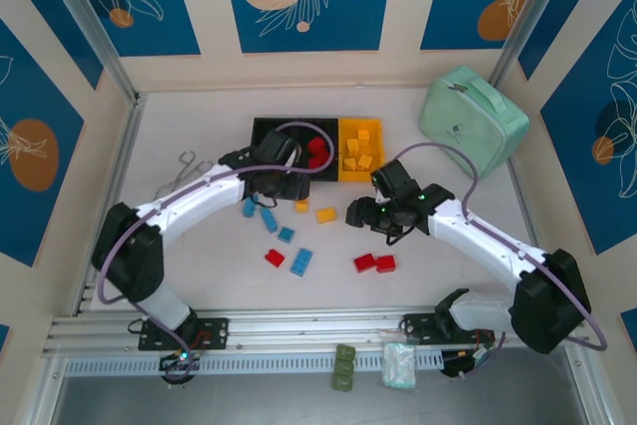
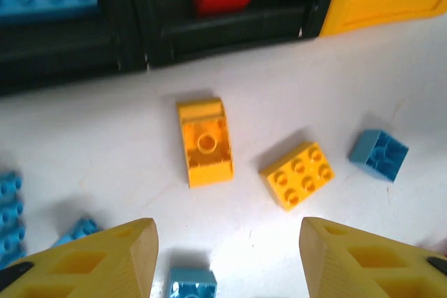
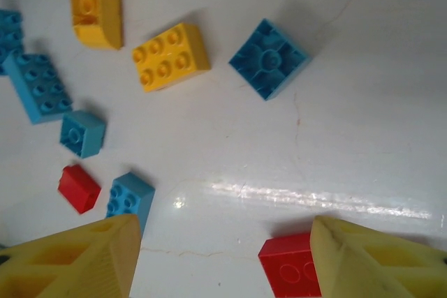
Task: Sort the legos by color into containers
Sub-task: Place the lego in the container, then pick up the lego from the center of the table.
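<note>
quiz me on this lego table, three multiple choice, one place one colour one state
1. Where is the mint-green case? A between the arm bases; B far right corner of the table; C in a bin.
2. What colour are the bricks in the yellow bin? A red; B blue; C yellow.
3. The left claw is: A open, empty; B shut on a yellow brick; C shut on a red brick.
1 B, it lies at the far right. 2 C, yellow studs show inside. 3 A, it stands wide, gripping nothing.
</note>
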You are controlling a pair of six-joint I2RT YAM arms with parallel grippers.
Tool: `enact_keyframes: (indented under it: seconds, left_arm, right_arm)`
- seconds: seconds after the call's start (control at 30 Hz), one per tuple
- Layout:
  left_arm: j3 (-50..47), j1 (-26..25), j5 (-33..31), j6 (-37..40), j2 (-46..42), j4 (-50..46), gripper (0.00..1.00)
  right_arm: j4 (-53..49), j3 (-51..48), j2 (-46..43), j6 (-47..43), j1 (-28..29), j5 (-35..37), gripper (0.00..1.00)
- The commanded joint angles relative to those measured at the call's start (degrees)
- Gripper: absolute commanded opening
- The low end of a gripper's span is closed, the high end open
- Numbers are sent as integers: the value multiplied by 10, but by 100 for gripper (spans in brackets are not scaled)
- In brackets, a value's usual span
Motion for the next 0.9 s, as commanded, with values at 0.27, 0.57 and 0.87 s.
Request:
enact_keyframes:
  seconds: [0.27, 0.57, 0.87]
  left_arm:
    - [-203, -5, 9, -71, -191, 49, 57]
    - [-251, -5, 6, -86, -219, 59, 58]
    - [-268, -5, 12, -95, -215, 74, 58]
  right_arm:
    - [-24, 84, 149, 54, -15, 26, 67]
    - [-17, 124, 239, 88, -24, 44, 66]
    - [0, 151, 301, 95, -25, 48, 62]
